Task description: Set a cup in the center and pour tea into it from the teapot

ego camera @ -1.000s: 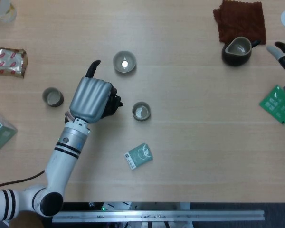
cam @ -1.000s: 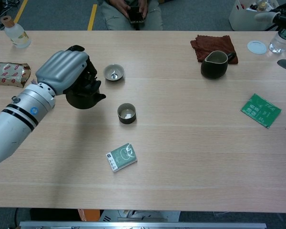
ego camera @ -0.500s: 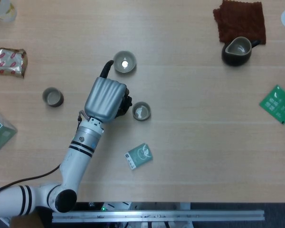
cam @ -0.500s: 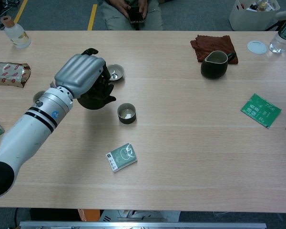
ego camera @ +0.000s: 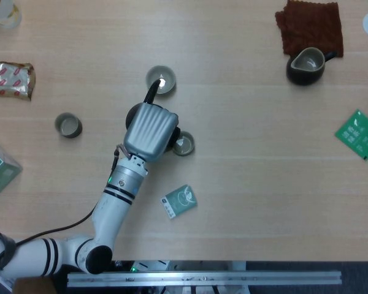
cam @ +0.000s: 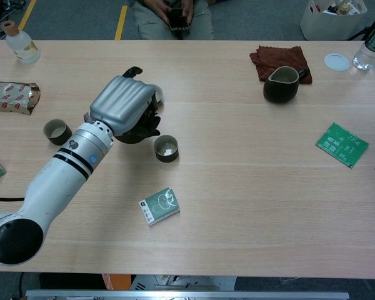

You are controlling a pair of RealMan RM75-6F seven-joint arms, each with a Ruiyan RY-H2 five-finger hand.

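Over the last second our left hand (cam: 122, 107) has carried the dark teapot (cam: 137, 130) rightward, and it now hangs just left of the central cup (cam: 166, 148), its spout nearly over the rim. Our fingers stay wrapped round the teapot. We judge the cup already placed, so tilting to pour comes next. The second cup (ego camera: 161, 79) sits just beyond, a third cup (ego camera: 68, 125) far left. Our right hand has left both views.

Matt wood-grain table (ego camera: 245, 184); ribbed, satin grey hand (ego camera: 148, 130) shell; dark glossy teapot (cam: 132, 132) beneath its fingers.
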